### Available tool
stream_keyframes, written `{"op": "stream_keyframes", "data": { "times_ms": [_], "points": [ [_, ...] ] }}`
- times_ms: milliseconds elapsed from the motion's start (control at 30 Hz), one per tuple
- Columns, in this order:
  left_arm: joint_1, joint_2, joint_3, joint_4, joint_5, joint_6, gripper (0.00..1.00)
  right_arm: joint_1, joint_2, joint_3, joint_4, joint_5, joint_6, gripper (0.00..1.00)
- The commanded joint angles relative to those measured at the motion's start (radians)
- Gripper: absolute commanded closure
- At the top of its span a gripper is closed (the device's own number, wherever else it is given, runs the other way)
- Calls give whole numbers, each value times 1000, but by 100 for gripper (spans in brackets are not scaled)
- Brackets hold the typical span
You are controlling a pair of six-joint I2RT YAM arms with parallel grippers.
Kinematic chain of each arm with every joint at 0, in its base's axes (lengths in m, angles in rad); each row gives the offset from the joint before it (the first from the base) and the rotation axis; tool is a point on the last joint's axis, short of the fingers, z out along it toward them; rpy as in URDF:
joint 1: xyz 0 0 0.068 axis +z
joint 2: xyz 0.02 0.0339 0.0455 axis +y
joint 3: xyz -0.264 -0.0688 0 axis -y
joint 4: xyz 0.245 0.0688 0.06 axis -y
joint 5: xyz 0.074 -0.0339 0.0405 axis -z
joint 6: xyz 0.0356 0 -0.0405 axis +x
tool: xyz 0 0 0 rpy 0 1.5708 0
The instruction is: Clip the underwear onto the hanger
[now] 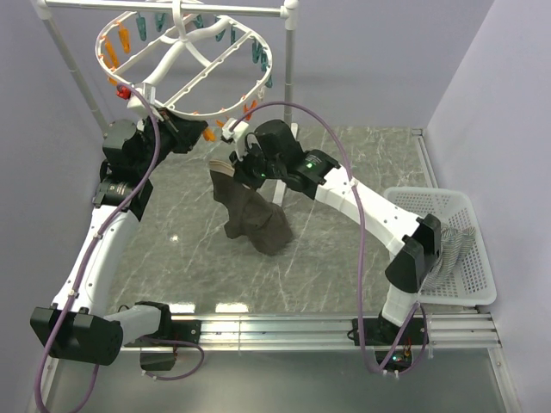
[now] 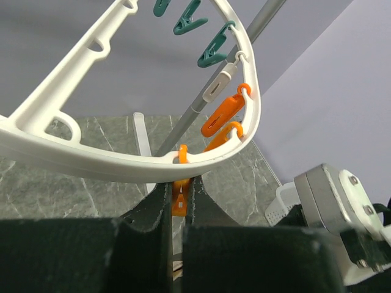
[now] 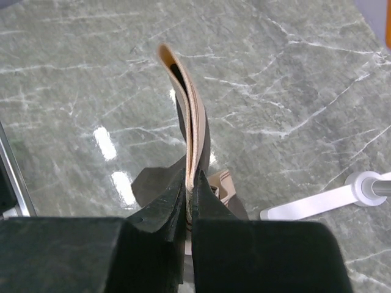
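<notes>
The hanger (image 1: 164, 70), a white oval ring with cross bars, hangs at the back left; its rim (image 2: 91, 160) curves across the left wrist view. My left gripper (image 1: 200, 134) (image 2: 178, 196) sits just under the near rim, shut on an orange clothespin (image 2: 179, 201) dangling there. The underwear (image 1: 256, 222), dark olive-brown, hangs from my right gripper (image 1: 234, 165) with its lower part hanging free above the table. My right gripper (image 3: 190, 196) is shut on the tan waistband (image 3: 193, 122), which stands up folded between the fingers, a little right of and below the left gripper.
Teal clothespins (image 2: 211, 52) and more orange ones (image 2: 223, 113) hang along the rim. The white pole stand (image 1: 290, 60) rises behind the ring; its foot (image 3: 317, 202) lies on the marble. A white basket (image 1: 430, 196) with grey striped cloth (image 1: 454, 249) sits at the right.
</notes>
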Motion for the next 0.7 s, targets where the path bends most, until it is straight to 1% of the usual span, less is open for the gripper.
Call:
{"op": "stream_keyframes", "data": {
  "times_ms": [0, 200, 667],
  "points": [
    [2, -26, -5, -7, 36, 20, 100, -15, 22, 84, 3, 2, 24, 100],
    [2, -26, -5, -13, 42, 23, 100, -26, 50, 142, -12, -1, 28, 100],
    [2, -35, -25, -1, 76, 29, 100, -31, 62, 188, -1, 6, 30, 100]
  ]
}}
